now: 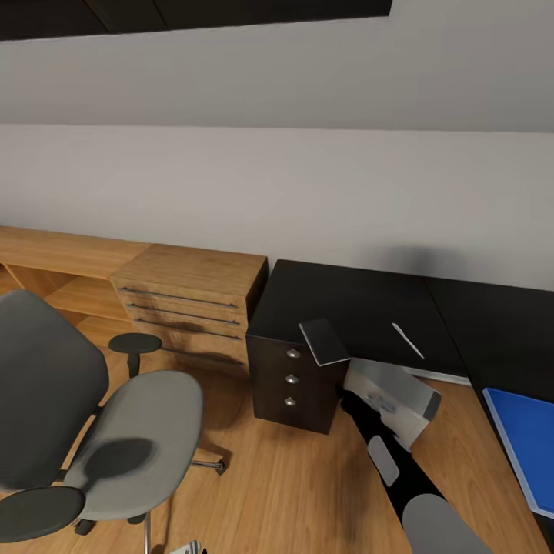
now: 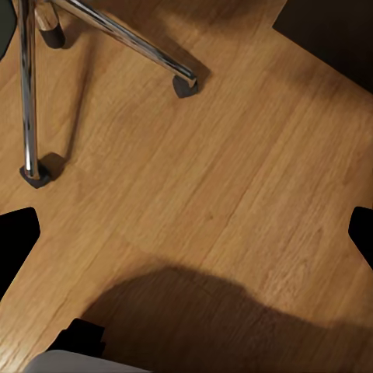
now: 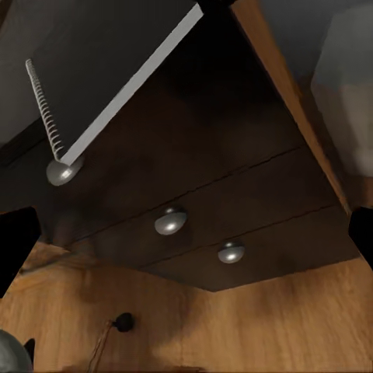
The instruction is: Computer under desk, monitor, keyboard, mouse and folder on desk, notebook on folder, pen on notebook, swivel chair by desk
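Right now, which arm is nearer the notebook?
Right. The right arm reaches toward the desk just below the notebook; the left gripper hangs over the floor by the chair.

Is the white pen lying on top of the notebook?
No, the pen lies bare on the desk, apart from the notebook at the desk's corner.
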Controlling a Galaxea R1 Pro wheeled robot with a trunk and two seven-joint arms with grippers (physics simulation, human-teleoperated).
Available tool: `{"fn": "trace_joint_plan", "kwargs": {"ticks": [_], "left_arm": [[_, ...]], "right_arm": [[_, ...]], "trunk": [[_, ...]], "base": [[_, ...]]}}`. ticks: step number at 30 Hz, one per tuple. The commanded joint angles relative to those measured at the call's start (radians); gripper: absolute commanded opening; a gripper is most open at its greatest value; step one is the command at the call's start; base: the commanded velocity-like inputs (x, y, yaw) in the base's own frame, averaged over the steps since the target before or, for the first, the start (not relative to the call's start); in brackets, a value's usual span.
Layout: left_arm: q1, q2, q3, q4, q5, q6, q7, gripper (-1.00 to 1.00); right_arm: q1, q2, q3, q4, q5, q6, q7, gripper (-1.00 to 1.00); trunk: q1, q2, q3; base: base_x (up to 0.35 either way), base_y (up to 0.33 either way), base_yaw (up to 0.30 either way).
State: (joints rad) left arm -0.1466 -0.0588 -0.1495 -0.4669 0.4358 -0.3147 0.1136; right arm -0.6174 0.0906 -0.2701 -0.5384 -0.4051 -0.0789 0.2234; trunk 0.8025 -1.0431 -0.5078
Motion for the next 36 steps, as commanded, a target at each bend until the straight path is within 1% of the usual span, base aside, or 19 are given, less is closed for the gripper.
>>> {"fn": "trace_joint_plan", "kwargs": {"ticks": [1, 5, 6, 8, 9, 11, 12, 14, 15, 19, 22, 36], "left_arm": [[-0.001, 0.001, -0.008, 0.000, 0.006, -0.004, 0.009, 1.00], [-0.001, 0.001, -0.010, 0.000, 0.005, -0.005, 0.007, 1.00], [-0.001, 0.001, -0.009, 0.000, 0.004, -0.005, 0.007, 1.00], [0.000, 0.001, -0.009, -0.001, 0.004, -0.005, 0.006, 1.00], [0.000, 0.001, -0.010, -0.001, 0.004, -0.005, 0.007, 1.00], [-0.001, 0.001, -0.010, 0.000, 0.004, -0.005, 0.007, 1.00], [-0.001, 0.000, -0.010, 0.000, 0.004, -0.005, 0.007, 1.00], [-0.001, 0.000, -0.010, 0.000, 0.004, -0.004, 0.007, 1.00], [-0.001, 0.000, -0.010, 0.000, 0.004, -0.004, 0.007, 1.00], [-0.001, 0.000, -0.010, 0.000, 0.004, -0.004, 0.008, 1.00], [-0.001, 0.000, -0.010, 0.000, 0.004, -0.004, 0.008, 1.00], [-0.001, 0.000, -0.009, -0.001, 0.003, -0.004, 0.008, 1.00]], "right_arm": [[-0.001, 0.001, -0.006, -0.004, -0.019, 0.000, 0.015, 1.00], [-0.001, 0.001, -0.008, -0.026, -0.068, 0.013, 0.033, 1.00], [-0.001, 0.001, -0.008, -0.029, -0.088, 0.026, 0.040, 1.00], [-0.001, 0.001, -0.008, -0.032, -0.111, 0.041, 0.051, 1.00], [-0.001, 0.000, -0.008, -0.033, -0.133, 0.054, 0.067, 1.00], [-0.001, -0.001, -0.007, -0.033, -0.150, 0.063, 0.087, 1.00], [-0.001, -0.001, -0.007, -0.033, -0.160, 0.069, 0.111, 1.00], [-0.001, -0.001, -0.006, -0.033, -0.167, 0.074, 0.139, 1.00], [-0.001, -0.002, -0.006, -0.032, -0.172, 0.078, 0.169, 1.00], [-0.001, -0.003, -0.006, -0.032, -0.178, 0.097, 0.230, 1.00], [-0.001, -0.004, -0.007, -0.032, -0.180, 0.107, 0.257, 1.00], [-0.001, -0.014, -0.008, -0.029, -0.181, 0.114, 0.272, 1.00]], "trunk": [[0.004, -0.008, -0.004], [0.019, -0.036, -0.017], [0.023, -0.043, -0.020], [0.031, -0.057, -0.026], [0.035, -0.064, -0.029], [0.042, -0.078, -0.035], [0.046, -0.085, -0.039], [0.054, -0.099, -0.045], [0.058, -0.106, -0.048], [0.073, -0.134, -0.061], [0.084, -0.155, -0.070], [0.138, -0.253, -0.114]], "base": [[0.000, 0.000, 0.000], [0.000, 0.000, 0.000], [0.000, 0.000, 0.000], [0.000, 0.000, 0.000], [0.000, 0.000, 0.000], [0.000, 0.000, 0.000], [0.000, 0.000, 0.000], [0.000, 0.000, 0.000], [0.000, 0.000, 0.000], [0.000, 0.000, 0.000], [0.000, 0.000, 0.000], [0.000, 0.000, 0.000]]}}
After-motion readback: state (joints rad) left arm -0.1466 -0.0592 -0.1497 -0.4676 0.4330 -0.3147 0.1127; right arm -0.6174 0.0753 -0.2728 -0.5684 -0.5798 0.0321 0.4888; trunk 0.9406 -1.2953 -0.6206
